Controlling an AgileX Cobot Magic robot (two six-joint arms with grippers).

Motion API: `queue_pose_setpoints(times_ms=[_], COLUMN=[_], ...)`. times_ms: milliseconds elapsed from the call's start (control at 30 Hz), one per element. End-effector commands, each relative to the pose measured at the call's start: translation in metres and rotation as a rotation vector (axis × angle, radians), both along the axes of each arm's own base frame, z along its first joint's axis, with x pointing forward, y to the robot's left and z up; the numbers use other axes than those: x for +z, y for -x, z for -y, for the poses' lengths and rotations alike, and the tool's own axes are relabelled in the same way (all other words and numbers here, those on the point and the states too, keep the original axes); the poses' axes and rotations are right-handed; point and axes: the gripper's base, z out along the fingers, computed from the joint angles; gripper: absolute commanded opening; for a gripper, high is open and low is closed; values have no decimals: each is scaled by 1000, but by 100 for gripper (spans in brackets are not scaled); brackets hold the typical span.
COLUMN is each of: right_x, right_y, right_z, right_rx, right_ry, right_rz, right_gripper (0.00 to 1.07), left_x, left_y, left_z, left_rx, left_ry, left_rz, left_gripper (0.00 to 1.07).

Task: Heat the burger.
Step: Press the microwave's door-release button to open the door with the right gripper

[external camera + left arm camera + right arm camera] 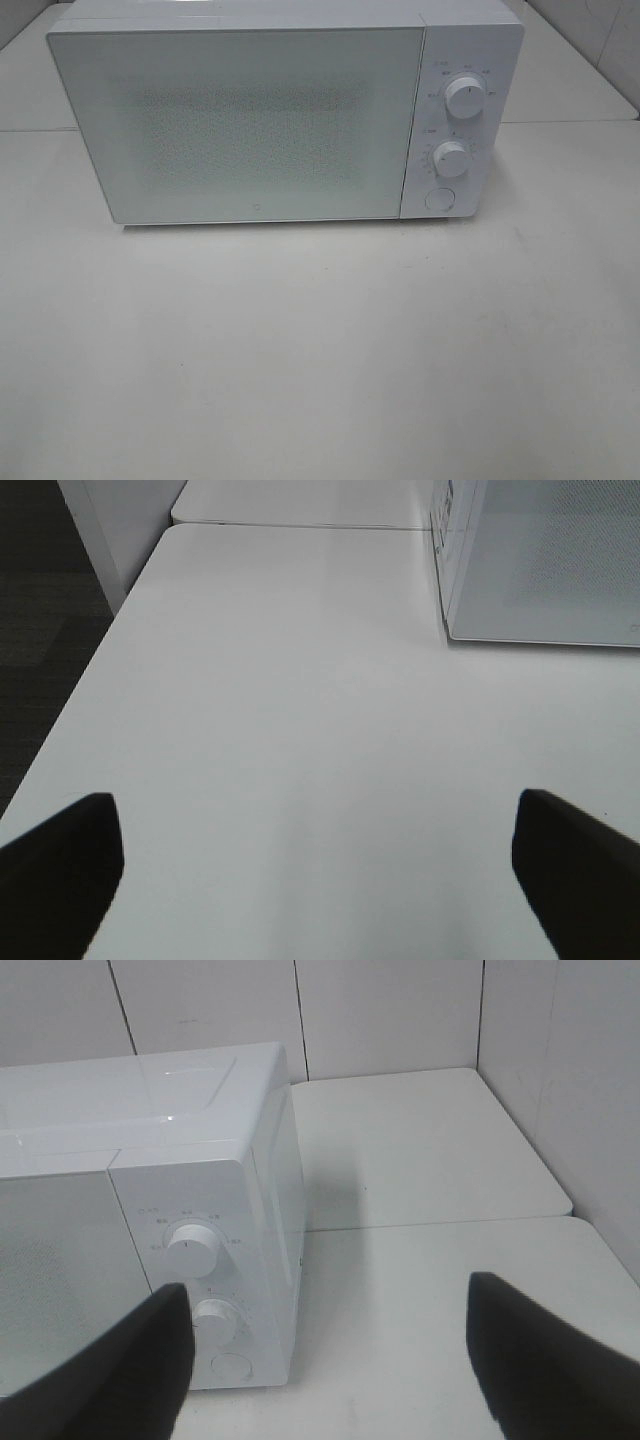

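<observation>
here, white microwave point(240, 120) door shut on the table point(300, 350), left tool point(318, 815) spread apart, right tool point(330, 1295) spread apart

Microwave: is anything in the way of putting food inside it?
Yes. The microwave has its door shut flat across the front, beside the two knobs, so the door must open first. No burger shows in any view. The left gripper and right gripper are open, their fingers holding nothing.
</observation>
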Motion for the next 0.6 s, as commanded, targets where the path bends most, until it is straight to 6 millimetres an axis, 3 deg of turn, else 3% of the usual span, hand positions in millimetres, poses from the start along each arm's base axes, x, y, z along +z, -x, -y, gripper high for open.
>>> queue_pose_setpoints(times_ms=[33,233,267,333,400,433,467,533,567,600], right_x=[-3,-14,-18,-21,-27,-27,-31,-33,-38,-38], right_y=[-14,-44,-54,-59,-71,-71,-79,-82,-89,-89], right_z=[0,-2,-3,-4,-5,-5,-6,-7,-8,-8], right_rx=[-1,6,9,10,21,21,29,31,31,31], right_ry=[20,5,3,4,16,16,11,-2,-39,-39], right_rz=[4,-3,-6,-7,2,2,8,14,17,17], right_gripper=[71,56,47,42,25,25,14,10,1,1], left_x=[0,0,0,0,0,0,0,0,0,0], left_y=[2,2,2,2,2,2,2,2,2,2], left_z=[0,0,0,0,0,0,0,0,0,0], left_rx=[1,1,1,1,1,1,1,1,1,1], left_ry=[0,0,0,0,0,0,0,0,0,0], left_rz=[14,14,14,14,14,14,14,14,14,14], left_gripper=[98,98,98,98,98,98,98,98,98,98])
